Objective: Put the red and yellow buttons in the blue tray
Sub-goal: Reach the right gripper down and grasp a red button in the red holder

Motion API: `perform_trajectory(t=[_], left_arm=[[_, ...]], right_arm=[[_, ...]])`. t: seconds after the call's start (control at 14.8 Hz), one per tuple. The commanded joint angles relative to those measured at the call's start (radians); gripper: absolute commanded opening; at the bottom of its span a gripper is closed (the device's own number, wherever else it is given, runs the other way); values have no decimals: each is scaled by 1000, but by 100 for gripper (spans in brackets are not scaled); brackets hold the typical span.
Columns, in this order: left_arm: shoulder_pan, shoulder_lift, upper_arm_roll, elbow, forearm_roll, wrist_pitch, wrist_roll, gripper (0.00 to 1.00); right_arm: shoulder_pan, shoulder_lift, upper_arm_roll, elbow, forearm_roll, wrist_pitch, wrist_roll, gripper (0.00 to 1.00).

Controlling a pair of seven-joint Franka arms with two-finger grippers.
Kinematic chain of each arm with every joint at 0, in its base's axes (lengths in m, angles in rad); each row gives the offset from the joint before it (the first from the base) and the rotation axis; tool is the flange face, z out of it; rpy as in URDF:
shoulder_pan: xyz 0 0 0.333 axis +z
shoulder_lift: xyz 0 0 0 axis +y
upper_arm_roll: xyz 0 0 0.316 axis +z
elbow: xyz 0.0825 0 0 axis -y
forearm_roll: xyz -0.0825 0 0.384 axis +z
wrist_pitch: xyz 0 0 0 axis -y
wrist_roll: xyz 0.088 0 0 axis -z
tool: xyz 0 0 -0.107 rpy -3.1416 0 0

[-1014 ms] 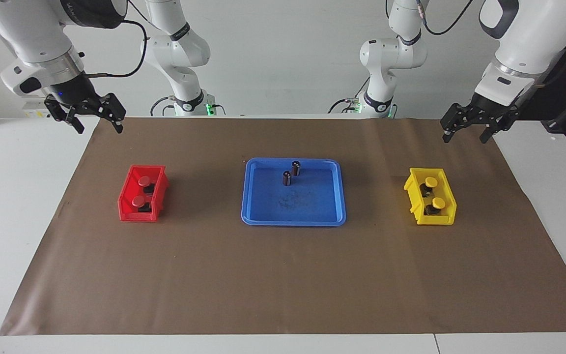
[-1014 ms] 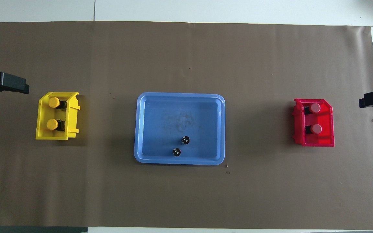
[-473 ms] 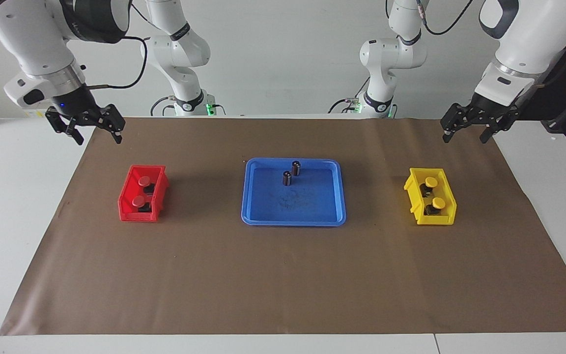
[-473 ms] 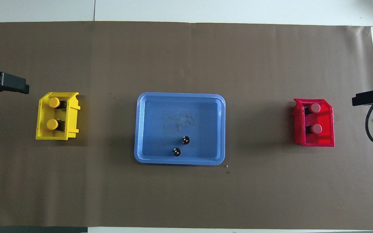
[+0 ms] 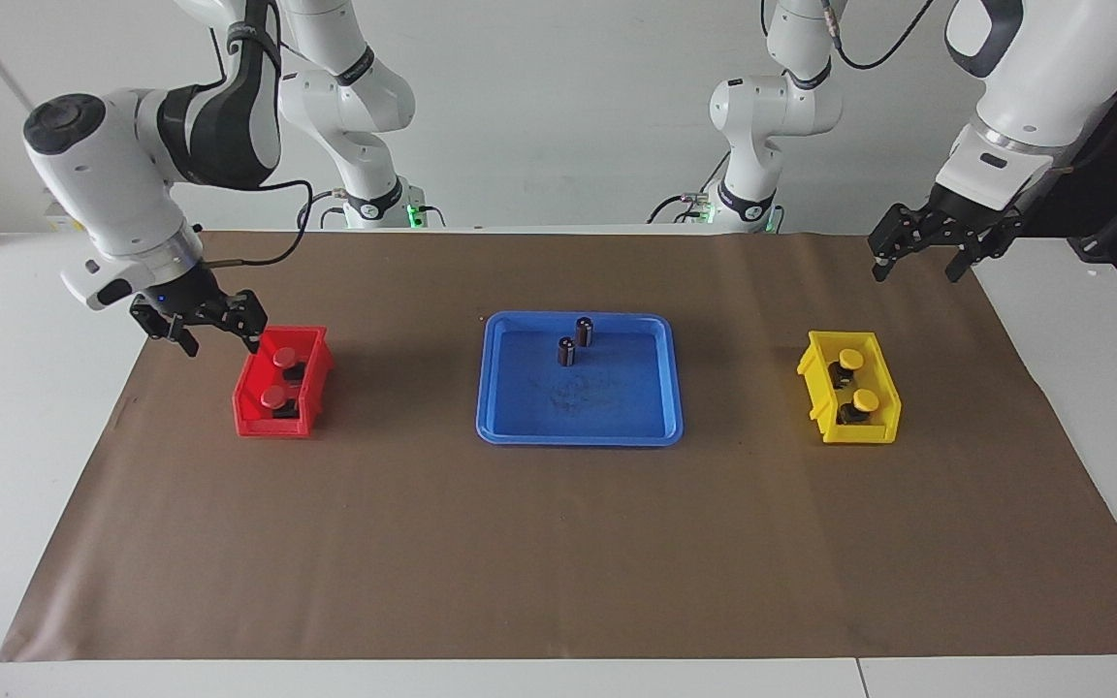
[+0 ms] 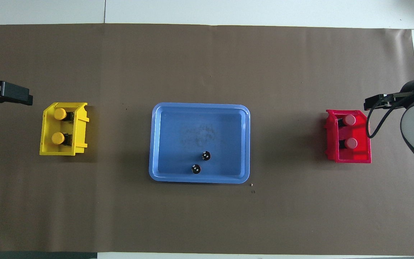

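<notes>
1. The right gripper (image 5: 220, 335) hangs just beside the red plastic bin (image 5: 246, 412), over the brown paper mat (image 5: 520, 543); its fingers are spread and hold nothing.
2. The left gripper (image 5: 925, 265), open and empty, waits above the mat's edge near the yellow plastic bin (image 5: 869, 429).
3. Two red domed push buttons (image 5: 283, 358) sit in the red bin, two yellow domed push buttons (image 5: 850, 360) in the yellow bin.
4. The shallow bright-blue plastic tray (image 5: 617, 427) lies between the bins, holding two small dark cylinders (image 5: 566, 351).

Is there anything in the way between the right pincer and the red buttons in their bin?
Nothing visible: the right pincer hangs open beside the red bin, whose top is open above both red buttons.
</notes>
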Motion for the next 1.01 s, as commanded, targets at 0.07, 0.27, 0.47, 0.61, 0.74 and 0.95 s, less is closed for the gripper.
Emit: perform_trajectory(t=[0.07, 0.27, 0.47, 0.61, 0.74, 0.95], left_arm=[[-2, -37, 2, -45, 2, -8, 6, 100], [-5, -51, 2, -74, 2, -5, 6, 100], [0, -59, 4, -83, 3, -1, 9, 100], [1, -60, 4, -88, 2, -1, 14, 100], [13, -60, 5, -88, 3, -4, 14, 100], [15, -62, 5, -91, 3, -4, 14, 100]], right_arm=[[-17, 17, 8, -69, -5, 99, -3, 81], [-6, 42, 8, -95, -4, 158, 31, 79], [-6, 83, 8, -97, -4, 164, 32, 77], [-12, 83, 8, -98, -2, 161, 31, 77], [-4, 80, 8, -115, -2, 179, 34, 74], [-1, 62, 9, -194, -2, 251, 34, 70]])
